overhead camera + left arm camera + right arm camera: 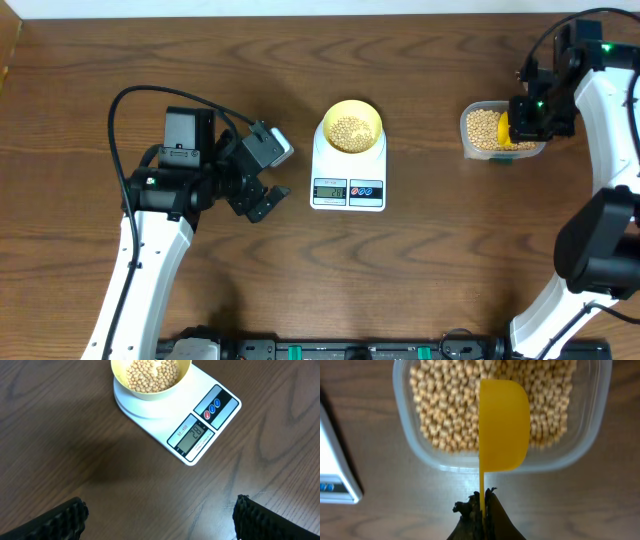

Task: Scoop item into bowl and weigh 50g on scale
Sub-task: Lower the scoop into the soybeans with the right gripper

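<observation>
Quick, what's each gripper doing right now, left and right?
Left gripper: open, holding nothing.
Right gripper: closed on the handle of the yellow scoop, over the bean tub.

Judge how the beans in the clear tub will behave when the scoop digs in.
The beans look small, round and loose, so they will probably roll aside around the scoop. Heaped ones may spill off it. The light-looking tub might slide.
</observation>
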### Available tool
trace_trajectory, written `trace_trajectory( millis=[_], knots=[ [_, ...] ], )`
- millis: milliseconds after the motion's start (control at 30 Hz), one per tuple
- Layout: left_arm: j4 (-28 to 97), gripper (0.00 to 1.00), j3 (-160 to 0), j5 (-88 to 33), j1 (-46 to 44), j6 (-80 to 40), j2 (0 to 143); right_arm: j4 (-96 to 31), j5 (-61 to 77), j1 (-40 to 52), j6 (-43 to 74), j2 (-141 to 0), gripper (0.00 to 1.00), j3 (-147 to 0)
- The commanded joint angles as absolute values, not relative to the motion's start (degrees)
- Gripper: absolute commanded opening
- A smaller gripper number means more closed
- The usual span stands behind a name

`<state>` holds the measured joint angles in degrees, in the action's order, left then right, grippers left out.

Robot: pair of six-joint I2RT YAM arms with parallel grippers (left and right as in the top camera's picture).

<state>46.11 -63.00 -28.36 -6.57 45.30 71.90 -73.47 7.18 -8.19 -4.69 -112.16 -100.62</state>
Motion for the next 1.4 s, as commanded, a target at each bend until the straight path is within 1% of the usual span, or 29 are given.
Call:
trace_trajectory(
  millis=[0,233,1033,1367],
  knots=[
    [46.28,0.95,-62.87,-28.45,-6.39,46.06,71.85,-72.14,7.46,-8.47,-3.44,-112.33,0.01,-101.41],
    [46.28,0.95,-62.87,-28.42,-6.39,46.06,71.85,-73.52,7.44,-8.82,-3.22,-114.02,0.01,-101.41],
    [46.28,0.95,-62.87,-28.42,-6.39,46.06,71.85,-65.95,7.44,-8.82,-0.62,-115.52,0.01,-101.41],
    [46.28,0.95,-62.87,-28.45,-6.39,46.06,71.85,-65.93,7.90,-8.82,0.23,-115.50,0.08,-101.41]
  ],
)
